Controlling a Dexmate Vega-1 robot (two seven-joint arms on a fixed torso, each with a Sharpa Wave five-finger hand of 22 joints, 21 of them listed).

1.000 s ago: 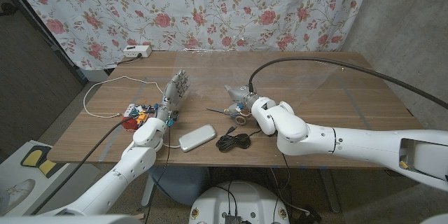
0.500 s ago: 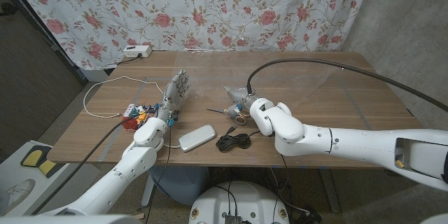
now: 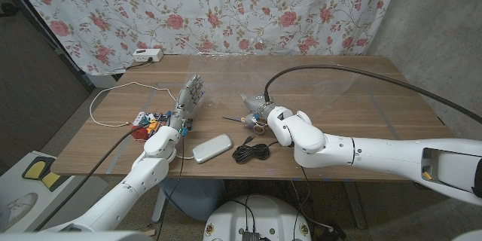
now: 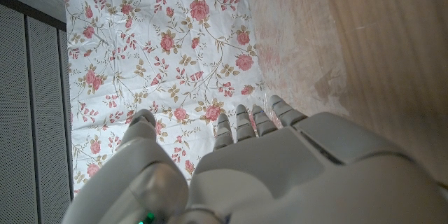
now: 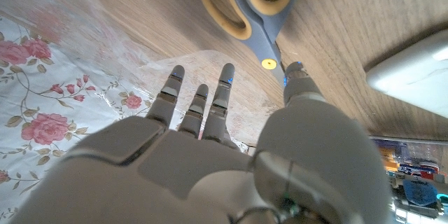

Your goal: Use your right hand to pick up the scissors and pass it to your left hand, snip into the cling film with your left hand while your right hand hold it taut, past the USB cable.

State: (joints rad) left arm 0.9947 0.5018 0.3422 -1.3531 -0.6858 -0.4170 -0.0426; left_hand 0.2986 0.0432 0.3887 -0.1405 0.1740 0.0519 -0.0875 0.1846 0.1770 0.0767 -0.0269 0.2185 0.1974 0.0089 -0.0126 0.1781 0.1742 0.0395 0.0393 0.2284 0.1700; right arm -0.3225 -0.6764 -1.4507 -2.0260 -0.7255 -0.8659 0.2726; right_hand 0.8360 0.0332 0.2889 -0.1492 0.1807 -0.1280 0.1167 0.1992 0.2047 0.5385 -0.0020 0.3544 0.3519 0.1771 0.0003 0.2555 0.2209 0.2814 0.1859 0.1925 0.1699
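Note:
The scissors (image 3: 249, 123), grey with yellow-lined handles, lie on the wooden table in the head view. My right hand (image 3: 256, 108) hovers just over and behind them, fingers stretched out and holding nothing. In the right wrist view the scissors (image 5: 246, 3) lie beyond my right hand (image 5: 210, 154), with the thumb close to their pivot. A thin edge of clear cling film (image 5: 171, 61) lies past the fingertips. The black USB cable (image 3: 252, 151) is coiled just in front of the scissors. My left hand (image 3: 190, 95) stands upright at the left, fingers apart and empty.
A silver power bank (image 3: 212, 148) lies beside the cable near the front edge. A box of small colourful parts (image 3: 147, 124) sits by my left wrist. A white power strip (image 3: 147, 55) and a white cord (image 3: 113, 94) lie at the back left. A floral curtain hangs behind.
My right arm has shifted slightly to the left, bringing the hand closer over the scissors. The left hand and the things on the table have stayed put.

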